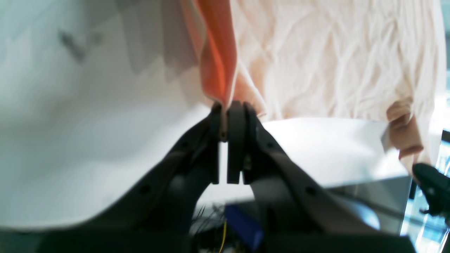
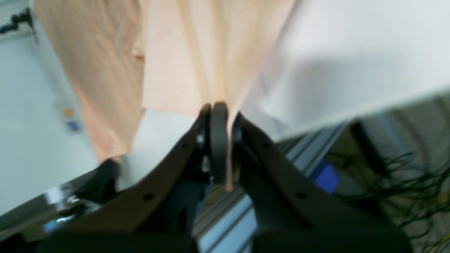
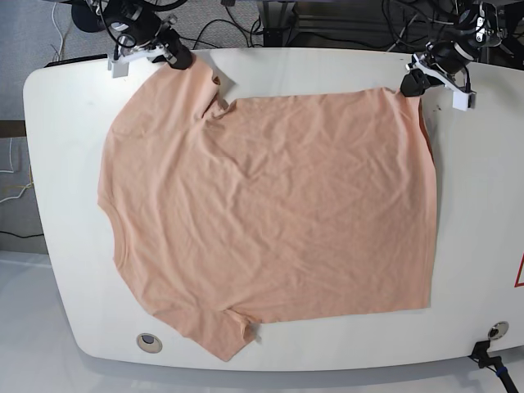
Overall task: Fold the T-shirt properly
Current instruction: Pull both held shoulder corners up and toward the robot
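The large, plain salmon-pink cotton T-shirt lay on the white, smooth-topped table, its body spreading out ahead of both grippers, away from the arms. The left gripper was closed on the near hem corner, a fold of cloth pinched upright between its fingers. The right gripper pinched the near sleeve, with the collar end ahead of it and to its outer side. The shirt's long axis, collar to hem, thus ran crosswise, from the right gripper's side to the left's. The far sleeve lay well ahead of the right gripper, making that arm the nearer. The fold seemed just begun; the next move probably called for both grippers to carry the near edge forward together, as uneven travel could skew the crease.
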`<act>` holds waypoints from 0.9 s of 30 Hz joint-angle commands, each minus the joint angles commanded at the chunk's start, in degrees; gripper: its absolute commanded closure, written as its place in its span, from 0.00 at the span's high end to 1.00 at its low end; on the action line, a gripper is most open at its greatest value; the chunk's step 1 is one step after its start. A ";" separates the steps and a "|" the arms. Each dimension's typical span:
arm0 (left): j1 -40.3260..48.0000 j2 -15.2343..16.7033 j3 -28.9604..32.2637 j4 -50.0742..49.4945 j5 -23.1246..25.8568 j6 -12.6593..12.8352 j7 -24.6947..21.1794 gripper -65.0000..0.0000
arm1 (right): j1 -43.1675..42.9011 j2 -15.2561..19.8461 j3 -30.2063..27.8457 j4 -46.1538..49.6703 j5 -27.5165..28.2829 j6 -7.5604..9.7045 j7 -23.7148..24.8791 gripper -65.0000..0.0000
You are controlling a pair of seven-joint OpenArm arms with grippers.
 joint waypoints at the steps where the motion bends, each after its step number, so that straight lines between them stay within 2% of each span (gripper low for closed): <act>1: 0.79 -0.09 0.00 0.53 0.00 0.00 0.00 0.00 | -0.97 0.00 0.00 0.35 0.70 0.00 0.00 0.00; 5: 3.87 -0.09 -0.09 2.20 0.00 0.00 0.00 0.00 | -4.04 0.00 0.00 1.49 2.11 0.00 0.00 0.00; 12: 3.96 -0.09 -0.44 2.73 0.00 0.00 0.00 0.00 | -2.29 0.00 0.00 1.49 2.11 -0.09 0.00 0.00; 15: 1.41 0.09 -1.85 3.52 0.00 0.00 0.00 0.00 | -0.35 0.00 0.00 1.76 2.55 -0.09 -1.23 0.00; 20: -3.87 0.09 -1.93 3.52 0.00 0.00 0.00 0.00 | 2.29 0.00 0.00 1.76 6.59 -0.09 -1.32 0.00; 24: -6.42 0.09 -1.93 3.52 0.00 0.00 0.00 0.00 | 5.01 0.00 0.00 1.76 6.77 -0.09 -1.32 0.00; 27: -9.05 0.09 -1.93 3.25 0.00 0.00 0.00 0.00 | 7.47 1.48 0.00 1.76 6.77 -0.09 -1.32 0.00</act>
